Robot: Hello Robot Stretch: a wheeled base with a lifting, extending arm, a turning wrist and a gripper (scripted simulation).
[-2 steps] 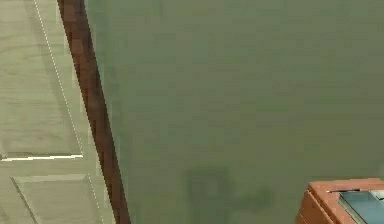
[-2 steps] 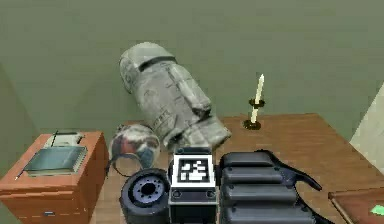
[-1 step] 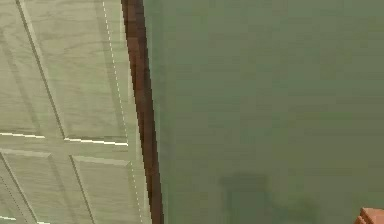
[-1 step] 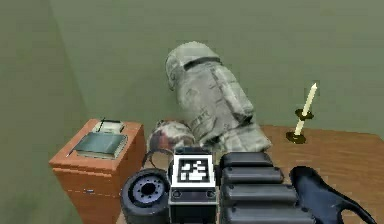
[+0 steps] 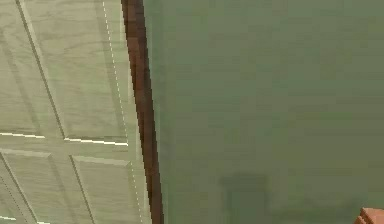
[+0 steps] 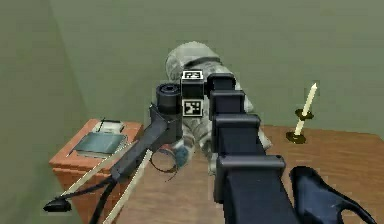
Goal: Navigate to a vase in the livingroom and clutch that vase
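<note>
Door: a pale panelled door (image 5: 60, 110) stands at the forward view's left, edged by a dark brown wooden frame (image 5: 143, 110). A plain green wall (image 5: 270, 100) lies to the right of it.
Box: a red-brown wooden box (image 6: 88, 158) topped by a flat grey slab (image 6: 100, 142) sits at the left end of the brown wooden table (image 6: 350, 150). I cannot tell whether it is on the table or beside it.
Claw: the gripper (image 6: 150, 150) hangs near the table's left end, at the far end of the dark square arm (image 6: 240, 160). How its fingers stand cannot be told, nor whether it holds anything.
Task's thing: a pale grey mottled rounded vessel (image 6: 188, 55), probably the vase, stands toward the table's back edge, left of the middle. It is behind the arm's end and partly hidden by it.
Handling: it looks stiff, glazed or stony, so probably slippery, breakable and fairly weighty. The belly seems broad, so a narrower neck or rim would be the safer hold, but neither can be made out.
Candle: a cream candle in a dark holder (image 6: 303, 115) stands near the back edge, toward the right, well apart from the vessel.
Front right: a dark blue-black lumpy object (image 6: 335, 198) lies at the table's front edge.
</note>
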